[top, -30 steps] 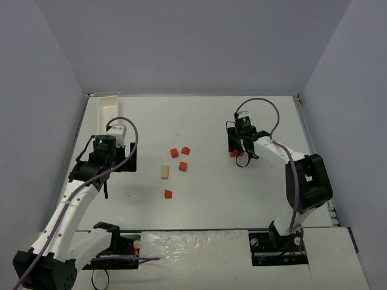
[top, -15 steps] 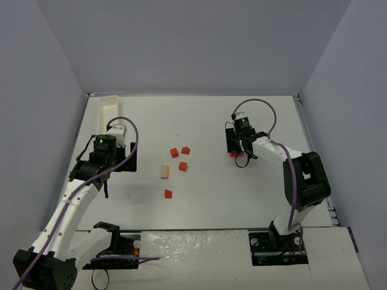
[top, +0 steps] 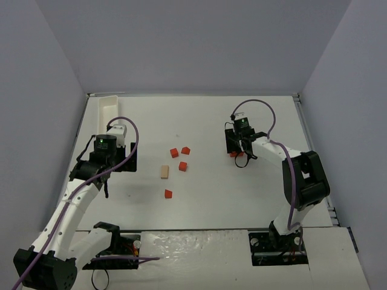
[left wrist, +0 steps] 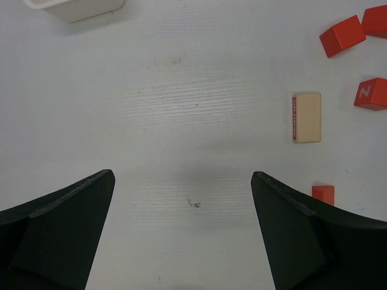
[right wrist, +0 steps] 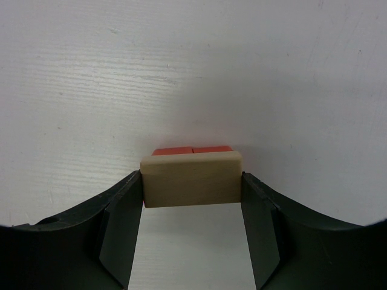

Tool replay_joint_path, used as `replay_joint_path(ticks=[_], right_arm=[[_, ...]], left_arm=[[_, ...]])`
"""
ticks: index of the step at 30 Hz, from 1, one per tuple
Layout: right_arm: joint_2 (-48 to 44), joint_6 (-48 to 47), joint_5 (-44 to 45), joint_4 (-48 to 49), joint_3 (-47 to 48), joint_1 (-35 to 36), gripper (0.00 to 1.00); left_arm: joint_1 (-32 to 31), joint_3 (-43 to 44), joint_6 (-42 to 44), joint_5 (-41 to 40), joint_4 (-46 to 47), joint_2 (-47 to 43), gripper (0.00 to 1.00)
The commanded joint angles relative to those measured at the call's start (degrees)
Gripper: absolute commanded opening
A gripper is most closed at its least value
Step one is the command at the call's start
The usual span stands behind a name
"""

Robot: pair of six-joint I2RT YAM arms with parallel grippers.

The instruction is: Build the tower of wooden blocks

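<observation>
The wood block tower stands under my right gripper (top: 238,151): two red cubes (right wrist: 192,150) side by side on the table, with a pale tan block (right wrist: 192,179) lying across them. My right gripper (right wrist: 192,199) is shut on that tan block, one finger on each end. In the top view only a bit of red (top: 233,154) shows beside the fingers. My left gripper (top: 104,168) is open and empty over bare table at the left (left wrist: 181,241).
Loose pieces lie mid-table: a tan block (top: 164,172) (left wrist: 307,117) and red cubes (top: 174,152), (top: 185,150), (top: 182,166), (top: 168,194). A long white tray (top: 107,109) (left wrist: 78,7) stands at the far left. Walls enclose the table on three sides.
My right gripper has shifted slightly left with the tan block in it. The left arm and the loose blocks have not moved.
</observation>
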Motion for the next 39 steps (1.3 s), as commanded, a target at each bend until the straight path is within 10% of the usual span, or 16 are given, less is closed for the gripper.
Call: replay_joint_path(ticks=[1,39], right_arm=[[-0.7,-0.5,0.5,1.8,0.4,-0.4,0.29],[-0.8,-0.1,-1.9,1.6,0.1,-1.0,0.39]], left_arm=[[0.0,1.4,0.6,-0.1,2.8,0.2,0.95],[0.0,1.3,0.5,-0.1,2.8,0.0,0.95]])
